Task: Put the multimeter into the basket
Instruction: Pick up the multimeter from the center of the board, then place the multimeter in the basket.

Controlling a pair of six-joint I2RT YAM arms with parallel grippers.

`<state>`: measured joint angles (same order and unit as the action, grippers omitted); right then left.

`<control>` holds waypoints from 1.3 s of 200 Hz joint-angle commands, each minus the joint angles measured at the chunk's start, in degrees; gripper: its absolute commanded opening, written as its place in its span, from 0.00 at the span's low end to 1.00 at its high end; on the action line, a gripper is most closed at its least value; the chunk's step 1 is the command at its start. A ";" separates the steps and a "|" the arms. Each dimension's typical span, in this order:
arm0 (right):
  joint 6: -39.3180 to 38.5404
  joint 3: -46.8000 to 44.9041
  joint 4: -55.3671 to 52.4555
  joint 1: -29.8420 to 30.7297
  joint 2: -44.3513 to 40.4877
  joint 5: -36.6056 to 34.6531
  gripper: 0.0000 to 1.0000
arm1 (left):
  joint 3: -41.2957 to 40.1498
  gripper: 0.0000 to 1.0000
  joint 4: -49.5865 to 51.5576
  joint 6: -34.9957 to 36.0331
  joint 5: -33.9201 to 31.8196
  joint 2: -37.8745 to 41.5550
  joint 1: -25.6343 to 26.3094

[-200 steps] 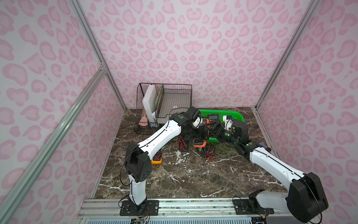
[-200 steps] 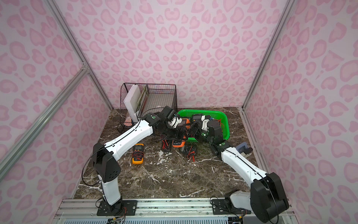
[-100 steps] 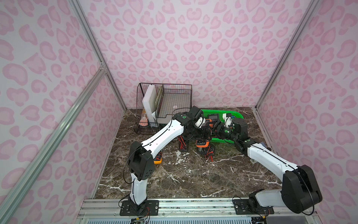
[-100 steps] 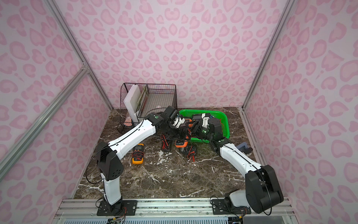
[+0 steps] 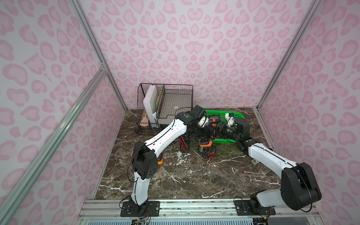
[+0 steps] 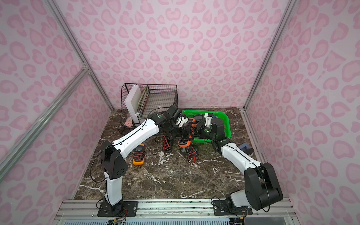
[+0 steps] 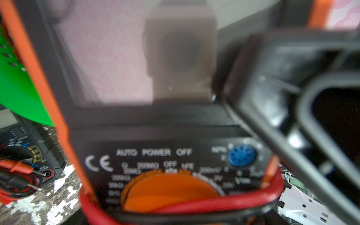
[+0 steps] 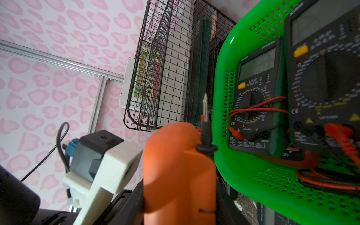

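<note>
The orange multimeter (image 5: 205,143) (image 6: 184,143) hangs tilted just above the table at the front left corner of the green basket (image 5: 236,115) (image 6: 224,118). My left gripper (image 5: 204,135) (image 6: 184,134) is shut on the multimeter's sides from above. In the left wrist view the multimeter's face (image 7: 155,155) fills the frame, with red lead wound round it. My right gripper (image 5: 218,127) (image 6: 196,126) reaches in over the basket's front rim and is shut on the multimeter's other end. The multimeter's plain orange back (image 8: 179,171) sits between the right jaws, beside the basket wall (image 8: 229,68).
Two dark multimeters (image 8: 257,93) (image 8: 327,78) with leads lie in the basket. A black multimeter (image 5: 202,151) and a lead bundle (image 5: 184,144) lie on the table below the grippers. A yellow multimeter (image 6: 138,155) lies by the left arm. The black wire organizer (image 5: 175,101) stands at the back left.
My right gripper has moved slightly right and back, staying at the multimeter. The left gripper has drifted slightly right with the multimeter still in it.
</note>
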<state>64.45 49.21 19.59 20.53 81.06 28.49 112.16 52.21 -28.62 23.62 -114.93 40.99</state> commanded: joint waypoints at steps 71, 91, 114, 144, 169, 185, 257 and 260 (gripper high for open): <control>-0.81 2.72 1.02 -5.45 1.02 0.78 0.42 | 10.46 0.76 1.84 1.20 0.03 -5.25 -0.05; -1.38 3.17 0.24 -6.65 1.29 0.78 0.41 | 11.53 0.98 1.84 1.11 -0.49 -5.38 -0.09; -2.16 3.43 -0.47 -7.99 1.64 0.82 0.40 | 11.94 0.98 1.75 1.11 -0.74 -5.21 -0.04; -3.82 3.59 -1.85 -9.97 2.06 0.81 0.39 | 11.91 0.98 1.80 1.19 -1.02 -4.63 -0.08; -5.60 4.39 -3.52 -13.01 2.21 1.24 0.39 | 11.81 0.98 2.59 1.62 -1.77 -3.94 -0.04; -6.89 5.23 -4.66 -15.37 2.41 1.82 0.39 | 11.53 0.98 3.24 2.05 -2.34 -3.21 -0.05; -15.34 8.85 -9.70 -25.85 5.69 5.56 0.39 | 7.11 0.98 6.35 4.60 -5.88 0.68 -0.04; -15.84 9.05 -10.01 -26.05 5.90 5.71 0.39 | 6.81 0.98 6.41 4.70 -6.01 0.89 -0.08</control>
<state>52.82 56.64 9.74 -3.92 86.08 31.31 120.36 56.60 -25.65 19.46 -115.83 40.99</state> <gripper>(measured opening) 0.488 0.983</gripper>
